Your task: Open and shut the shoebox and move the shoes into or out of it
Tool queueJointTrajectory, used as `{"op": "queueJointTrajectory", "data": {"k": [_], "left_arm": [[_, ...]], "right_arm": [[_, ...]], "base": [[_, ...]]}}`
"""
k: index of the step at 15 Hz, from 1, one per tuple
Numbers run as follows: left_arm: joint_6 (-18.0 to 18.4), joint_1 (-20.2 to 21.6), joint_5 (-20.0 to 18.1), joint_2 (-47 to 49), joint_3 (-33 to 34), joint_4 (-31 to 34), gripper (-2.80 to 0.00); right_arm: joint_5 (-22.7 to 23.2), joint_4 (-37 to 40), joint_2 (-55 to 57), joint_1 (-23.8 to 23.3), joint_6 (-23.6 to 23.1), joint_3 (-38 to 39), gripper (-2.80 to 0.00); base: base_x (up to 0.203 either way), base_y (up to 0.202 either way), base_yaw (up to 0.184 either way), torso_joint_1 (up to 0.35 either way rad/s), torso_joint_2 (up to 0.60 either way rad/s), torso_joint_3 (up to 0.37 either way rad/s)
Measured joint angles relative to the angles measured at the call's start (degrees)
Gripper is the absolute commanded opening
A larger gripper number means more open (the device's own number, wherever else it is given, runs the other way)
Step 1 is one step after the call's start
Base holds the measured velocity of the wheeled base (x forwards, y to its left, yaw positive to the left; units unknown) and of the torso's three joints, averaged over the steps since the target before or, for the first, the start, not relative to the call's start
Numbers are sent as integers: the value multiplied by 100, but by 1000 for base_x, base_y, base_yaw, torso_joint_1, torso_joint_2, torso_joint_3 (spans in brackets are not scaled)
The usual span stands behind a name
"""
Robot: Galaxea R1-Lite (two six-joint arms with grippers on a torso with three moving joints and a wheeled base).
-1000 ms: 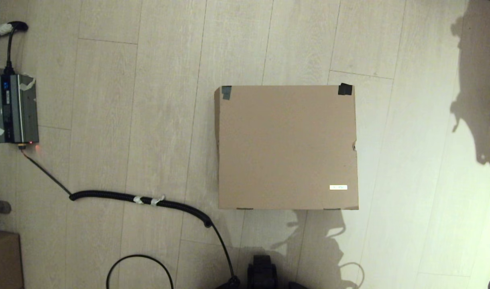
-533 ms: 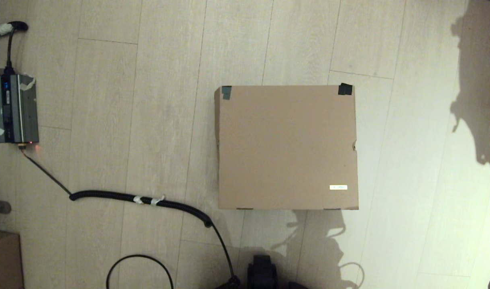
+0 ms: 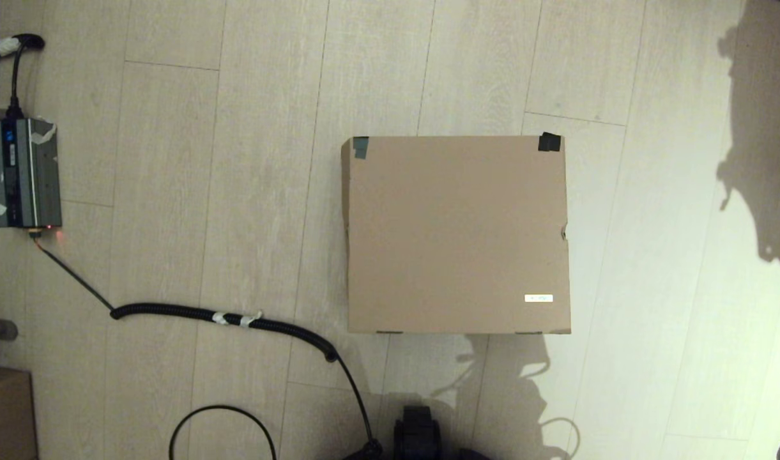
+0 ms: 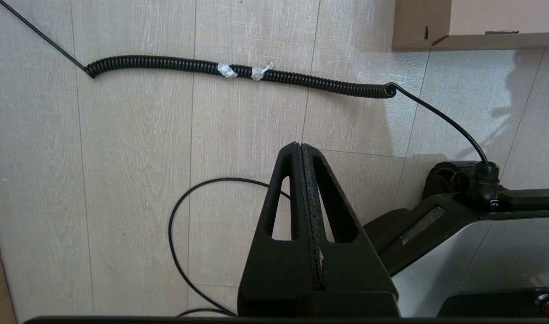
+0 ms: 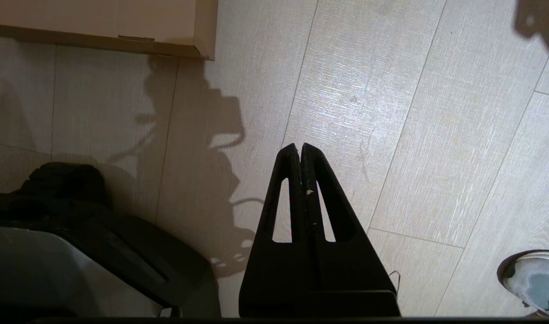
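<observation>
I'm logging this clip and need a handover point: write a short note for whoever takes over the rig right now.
Left gripper: shut, empty, held above the floor beside the robot's base, near the coiled black cable.
Right gripper: shut, empty, above bare floor on the other side of the base.
Shoebox: on the floor ahead of the robot, lid flat and closed, black tape on its two far corners, white label near the right front corner.
Shoes: not in view; whether they are inside the box cannot be told.
Done: nothing visible.
Left: open the lid, move the shoes, close it.
</observation>
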Motion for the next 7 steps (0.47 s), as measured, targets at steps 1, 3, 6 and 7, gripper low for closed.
{"op": "queueJointTrajectory", "data": {"k": [1, 3, 6, 7], "left_arm": [[-2, 0, 0, 1, 0, 1, -280], [0, 0, 2, 1, 0, 2, -280], [0, 0, 2, 1, 0, 2, -280], [0, 0, 2, 1, 0, 2, -280]], "right_arm": [[-26, -3, 0, 0, 39, 0, -280], [-75, -22, 0, 0, 229, 0, -280], [-81, -15, 2, 0, 322, 0, -280], [-75, -22, 2, 0, 391, 0, -280]], "base": [[0, 0, 0, 0, 0, 0], [0, 0, 0, 0, 0, 0], [0, 0, 0, 0, 0, 0], [0, 0, 0, 0, 0, 0]]}}
